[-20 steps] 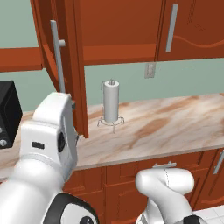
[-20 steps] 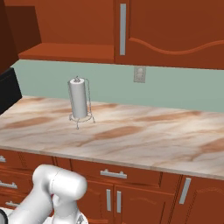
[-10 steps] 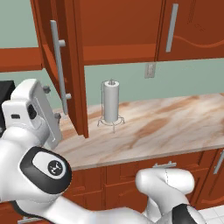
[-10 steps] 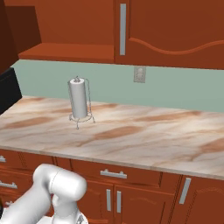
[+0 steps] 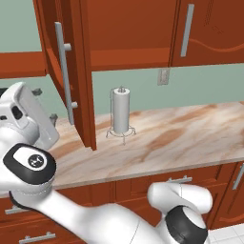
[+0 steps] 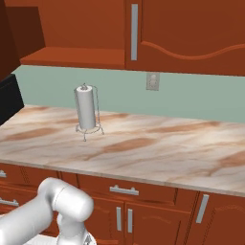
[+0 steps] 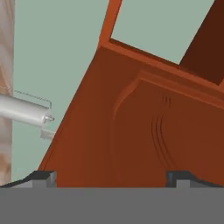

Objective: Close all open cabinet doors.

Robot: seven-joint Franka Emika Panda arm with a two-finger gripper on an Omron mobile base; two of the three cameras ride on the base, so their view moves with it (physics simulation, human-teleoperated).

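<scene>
Gripper jaws spread wide, and right ahead between the fingertips looms the raised-panel face of the open cabinet door, tilted across the frame. Off to the left, the paper towel roll lies sideways against the green wall.

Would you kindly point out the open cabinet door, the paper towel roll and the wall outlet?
open cabinet door (image 5: 81, 71), left base view, its edge-on panel.
paper towel roll (image 6: 85, 108), right base view, mid-roll.
wall outlet (image 6: 152, 81), right base view, plate centre.

Kitchen scene with no readable text.
No words, labels, brand names, numbers or signs can be read anywhere.
</scene>
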